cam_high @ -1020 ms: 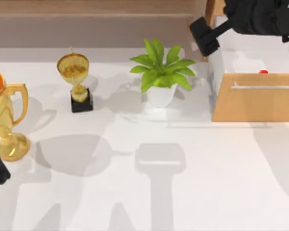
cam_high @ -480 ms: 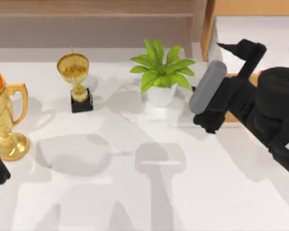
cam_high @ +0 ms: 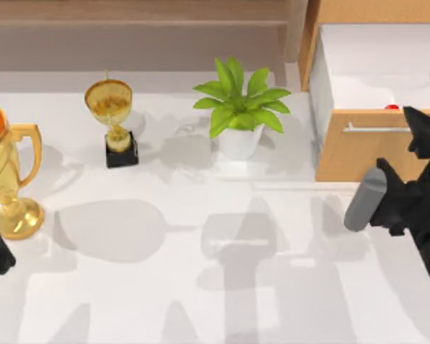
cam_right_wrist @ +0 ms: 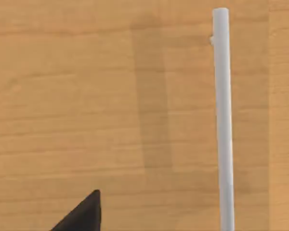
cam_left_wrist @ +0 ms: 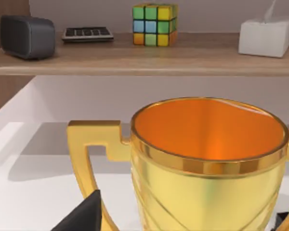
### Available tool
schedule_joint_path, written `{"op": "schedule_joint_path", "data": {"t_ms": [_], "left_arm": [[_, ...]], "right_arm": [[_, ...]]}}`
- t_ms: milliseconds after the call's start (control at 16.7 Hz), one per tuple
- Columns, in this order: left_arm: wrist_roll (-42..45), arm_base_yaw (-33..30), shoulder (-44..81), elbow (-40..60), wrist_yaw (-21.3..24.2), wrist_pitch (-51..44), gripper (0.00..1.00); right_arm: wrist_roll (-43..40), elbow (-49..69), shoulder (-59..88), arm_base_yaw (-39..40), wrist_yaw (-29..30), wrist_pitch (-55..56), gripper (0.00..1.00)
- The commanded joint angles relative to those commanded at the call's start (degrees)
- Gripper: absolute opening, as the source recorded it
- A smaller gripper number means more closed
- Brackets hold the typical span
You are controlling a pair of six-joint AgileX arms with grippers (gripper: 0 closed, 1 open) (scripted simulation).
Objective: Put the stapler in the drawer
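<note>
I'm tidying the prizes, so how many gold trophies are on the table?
2. A large trophy stands at the table's left edge; a small trophy on a black base stands left of the plant. None seems hidden.

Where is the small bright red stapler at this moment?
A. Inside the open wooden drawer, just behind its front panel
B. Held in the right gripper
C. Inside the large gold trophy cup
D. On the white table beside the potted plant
A. In the top view a bit of the small bright red stapler shows within the white interior of the open light-wood drawer, right behind the front panel with its silver bar handle.
</note>
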Motion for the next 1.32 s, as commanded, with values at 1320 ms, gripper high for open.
{"op": "schedule_joint_path", "data": {"t_ms": [1320], "left_arm": [[0.00, 0.00, 0.00, 0.00, 0.00, 0.00, 1.00]], "right_arm": [[-6.03, 2.81, 4.69, -6.23, 1.61, 4.05, 0.85]]}}
